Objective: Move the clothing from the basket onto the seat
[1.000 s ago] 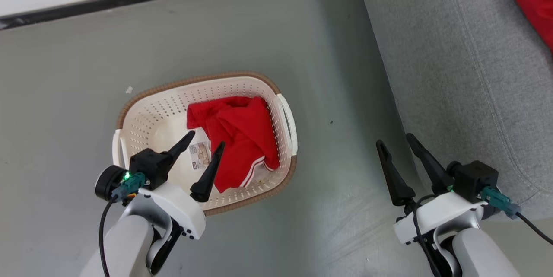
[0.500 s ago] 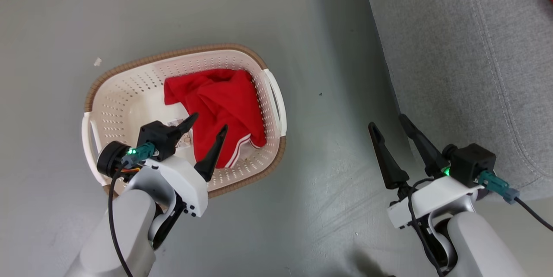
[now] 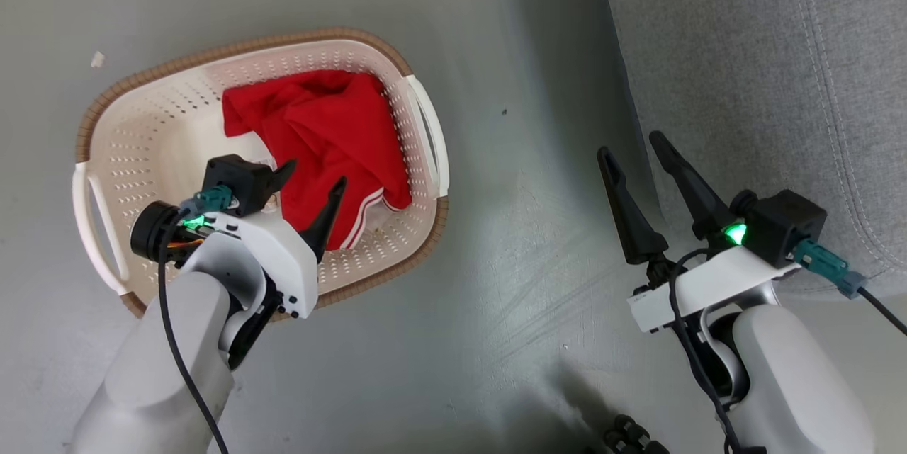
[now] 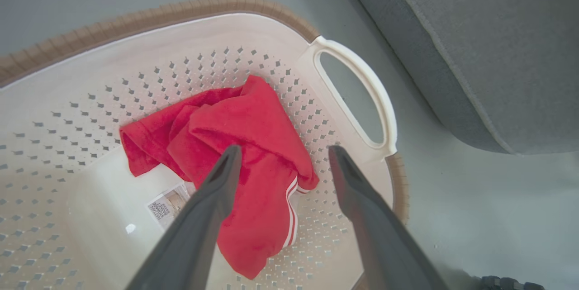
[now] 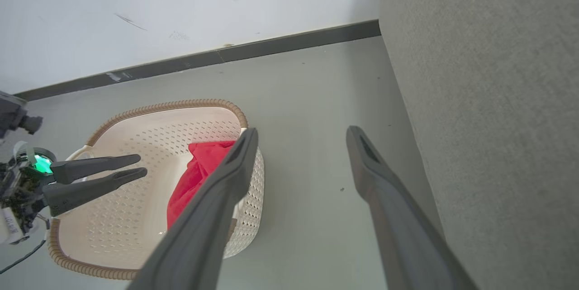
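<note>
1. Plainly, the red garment (image 3: 319, 128) lay crumpled in the basket (image 3: 234, 50), against the wall nearest the sofa (image 3: 765, 71).
2. The left gripper (image 3: 315, 176) hung over the garment with its jaws wide, holding nothing. Whether a fingertip touched the cloth could not be told.
3. The right gripper (image 3: 630, 145) stood over the floor just beside the sofa's edge, jaws wide and empty.
4. By my judgement, the grasp, the lift and the carry to the sofa were all left to do for this garment.
</note>
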`<state>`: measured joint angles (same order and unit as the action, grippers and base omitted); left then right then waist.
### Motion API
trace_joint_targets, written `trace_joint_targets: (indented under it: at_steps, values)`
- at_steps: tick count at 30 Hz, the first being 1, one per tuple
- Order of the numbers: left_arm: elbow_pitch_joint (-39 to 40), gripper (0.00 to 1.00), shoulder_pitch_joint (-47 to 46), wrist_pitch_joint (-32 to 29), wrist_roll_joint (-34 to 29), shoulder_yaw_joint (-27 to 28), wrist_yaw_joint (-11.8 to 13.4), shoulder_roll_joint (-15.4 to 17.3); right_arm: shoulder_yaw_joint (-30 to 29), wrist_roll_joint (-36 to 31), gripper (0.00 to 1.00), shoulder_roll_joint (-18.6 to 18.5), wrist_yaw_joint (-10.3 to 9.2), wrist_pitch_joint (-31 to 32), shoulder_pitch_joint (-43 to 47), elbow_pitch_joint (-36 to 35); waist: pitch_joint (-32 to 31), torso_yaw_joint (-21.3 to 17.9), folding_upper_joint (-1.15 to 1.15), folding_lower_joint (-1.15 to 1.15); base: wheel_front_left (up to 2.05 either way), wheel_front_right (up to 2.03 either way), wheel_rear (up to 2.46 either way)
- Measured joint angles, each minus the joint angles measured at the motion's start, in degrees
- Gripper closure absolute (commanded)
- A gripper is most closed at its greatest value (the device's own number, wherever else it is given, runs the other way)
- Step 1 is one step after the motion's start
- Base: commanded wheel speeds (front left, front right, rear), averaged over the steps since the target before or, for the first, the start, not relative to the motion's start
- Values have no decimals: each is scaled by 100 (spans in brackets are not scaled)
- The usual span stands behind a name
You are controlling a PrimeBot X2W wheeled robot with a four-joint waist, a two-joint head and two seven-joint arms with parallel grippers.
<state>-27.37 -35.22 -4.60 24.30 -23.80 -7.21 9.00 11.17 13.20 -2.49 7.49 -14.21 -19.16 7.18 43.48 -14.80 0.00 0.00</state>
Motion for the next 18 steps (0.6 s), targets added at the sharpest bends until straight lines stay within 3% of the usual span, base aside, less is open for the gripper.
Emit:
trace_joint_targets:
  at_steps: [18]
  values:
    - [-70, 0, -790, -248, 89, 252, 25, 131, 99, 43, 0, -1, 0, -15, -465, -327, 678, -265, 0, 0, 0, 0, 0]
